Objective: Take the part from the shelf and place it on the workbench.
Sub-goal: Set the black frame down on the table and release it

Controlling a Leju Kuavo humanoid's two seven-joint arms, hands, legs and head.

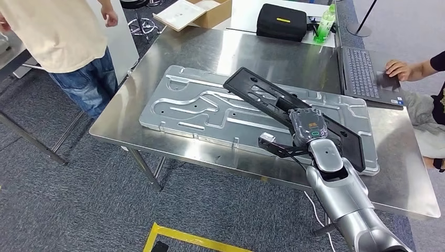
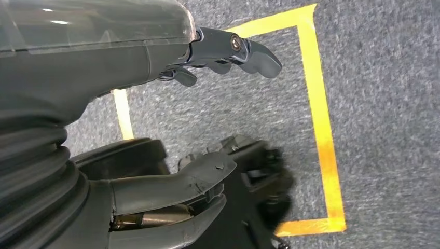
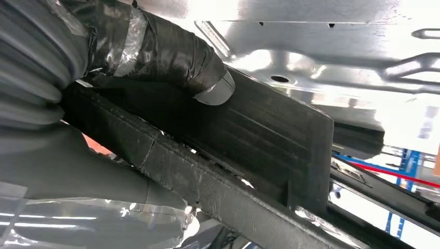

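Far edge — a black case, green bottle, cardboard box; a laptop under a person's hand

Long black part, held above workbench.

steel workbench bears a ribbed metal plate; laptop too
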